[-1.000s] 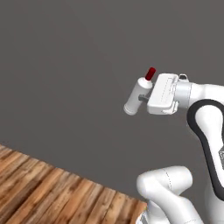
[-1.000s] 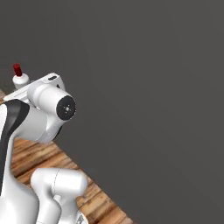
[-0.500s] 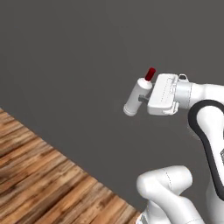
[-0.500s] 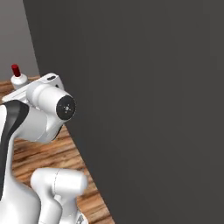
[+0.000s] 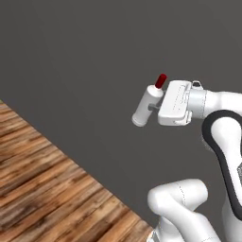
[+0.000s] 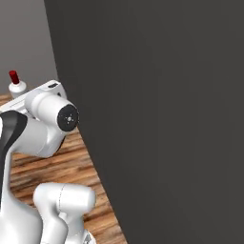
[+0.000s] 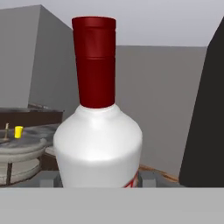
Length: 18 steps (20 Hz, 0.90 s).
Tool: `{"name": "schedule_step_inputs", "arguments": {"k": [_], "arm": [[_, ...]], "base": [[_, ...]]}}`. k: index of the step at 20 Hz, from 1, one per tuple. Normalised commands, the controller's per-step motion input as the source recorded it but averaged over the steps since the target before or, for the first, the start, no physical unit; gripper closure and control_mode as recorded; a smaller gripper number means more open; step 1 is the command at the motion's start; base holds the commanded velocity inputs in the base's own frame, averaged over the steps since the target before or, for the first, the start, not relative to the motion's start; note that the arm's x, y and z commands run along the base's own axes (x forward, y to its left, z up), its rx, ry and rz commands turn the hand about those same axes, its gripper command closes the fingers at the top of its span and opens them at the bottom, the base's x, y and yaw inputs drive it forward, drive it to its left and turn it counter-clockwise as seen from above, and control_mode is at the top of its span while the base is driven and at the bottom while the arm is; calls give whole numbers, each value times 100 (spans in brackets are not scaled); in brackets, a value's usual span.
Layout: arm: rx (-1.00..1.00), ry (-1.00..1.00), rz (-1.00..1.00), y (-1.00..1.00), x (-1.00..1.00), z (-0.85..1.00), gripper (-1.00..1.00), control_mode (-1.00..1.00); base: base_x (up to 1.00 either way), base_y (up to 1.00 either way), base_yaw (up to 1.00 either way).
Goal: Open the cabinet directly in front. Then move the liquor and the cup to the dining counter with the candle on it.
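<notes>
Base has turned; gripper (image 5: 152,107) still grips liquor (image 5: 147,105)

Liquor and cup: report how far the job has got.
Done, it seems: the cup already stands on a far counter beside a thin brass stick, likely the candle. In hand: the gripper holds the liquor in the air. Left: setting it on that counter.

No readable text, liquor (image 7: 98,144) label (red sliver) hidden

One liquor bottle (image 7: 98,144), one yellow cup (image 7: 18,131) — one candle (image 7: 5,132), one dining counter (image 7: 26,146)
</notes>
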Motion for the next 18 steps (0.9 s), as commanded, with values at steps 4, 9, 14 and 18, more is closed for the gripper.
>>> {"name": "schedule_step_inputs", "arguments": {"k": [4,9,14,18], "arm": [[0,0,0,0,0,0,100,100],[0,0,0,0,0,0,100,100],[0,0,0,0,0,0,100,100],[0,0,0,0,0,0,100,100]], "base": [[100,73,15],[100,75,14],[100,79,9],[100,84,7]]}}
